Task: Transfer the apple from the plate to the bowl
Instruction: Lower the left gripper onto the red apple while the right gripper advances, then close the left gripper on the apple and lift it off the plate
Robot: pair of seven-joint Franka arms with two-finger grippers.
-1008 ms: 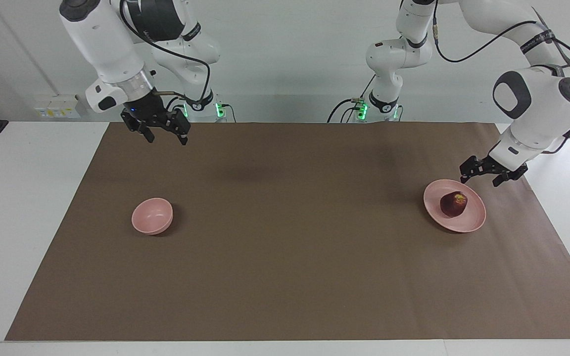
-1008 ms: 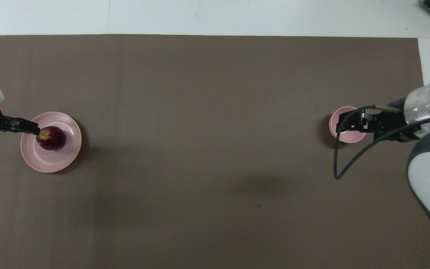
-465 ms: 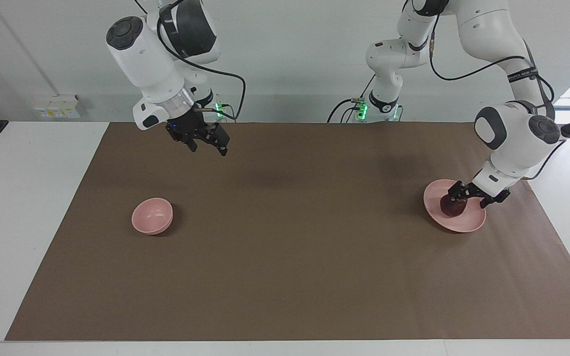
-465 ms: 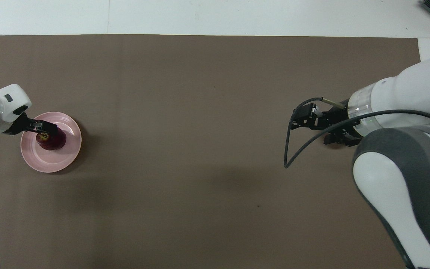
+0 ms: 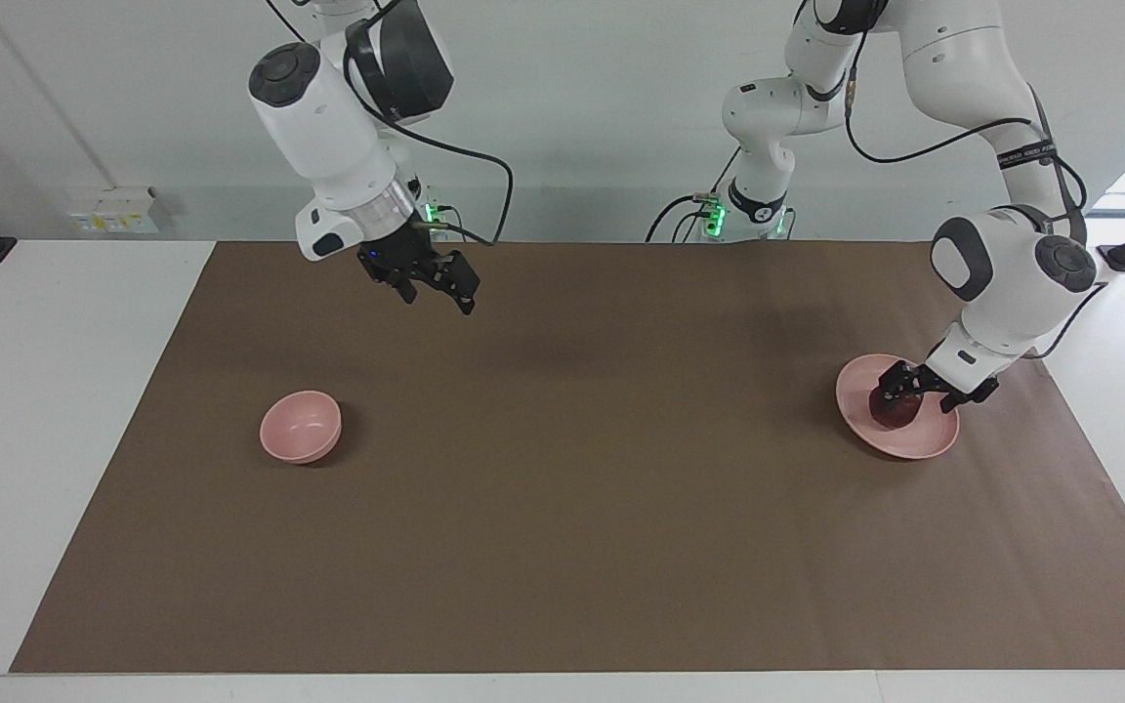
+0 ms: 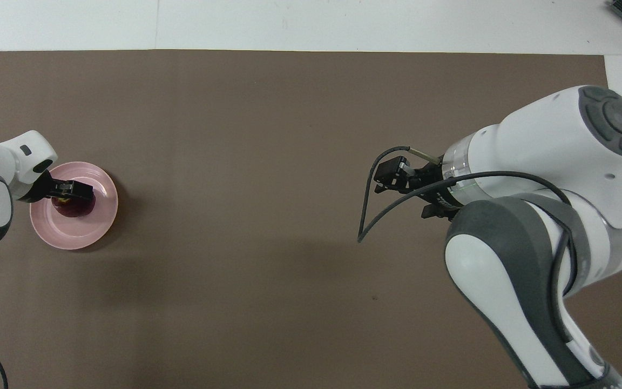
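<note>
The step in hand looks like the grasp: the left pincer (image 5: 906, 389) sits low on the small round dark red apple (image 5: 891, 411), its fingers spread to either side of the fruit and not yet pinching it. The apple rests in the wide, shallow, pale pink plate (image 5: 919, 445) at the left arm's end of the brown-covered surface (image 5: 562, 547). The next move should call for closing squarely on the fruit, lifting it off the plate and carrying it toward the right arm's end, to the small, deep, pale pink bowl (image 5: 301, 426), which lies well apart from the plate. A second ago the left pincer hovered above the apple; it has since come down onto it. The right pincer (image 5: 437, 281), spread and empty, has meanwhile swung from the bowl's end toward the plate, above bare surface.
</note>
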